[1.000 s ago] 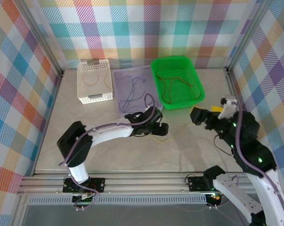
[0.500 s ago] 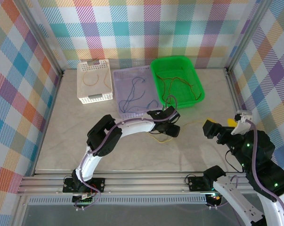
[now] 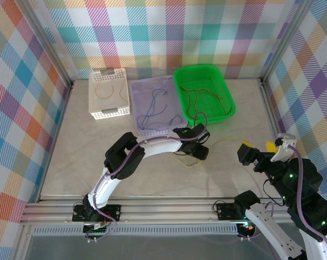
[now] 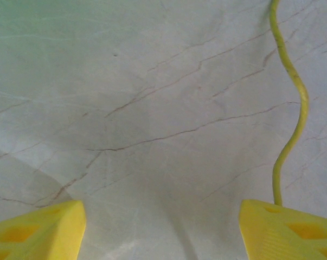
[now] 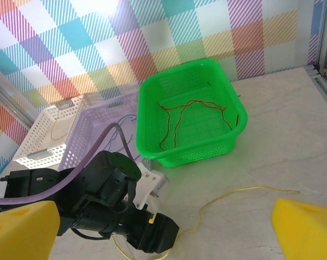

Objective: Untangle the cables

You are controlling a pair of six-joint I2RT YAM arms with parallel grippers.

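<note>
On the pale marble table you have three baskets in a row. The white slotted basket holds a thin orange loop, the lilac basket blue-grey wires, and the green plastic basket red-orange wires. Your right gripper hangs wide open, farther off. Your left gripper is nearer, its fingers apart and empty. The thin yellow wire lies loose on the table, running lengthwise away from the finger at the right of the wrist view, not between the two. I judge you need to shift toward that side before closing.
</note>
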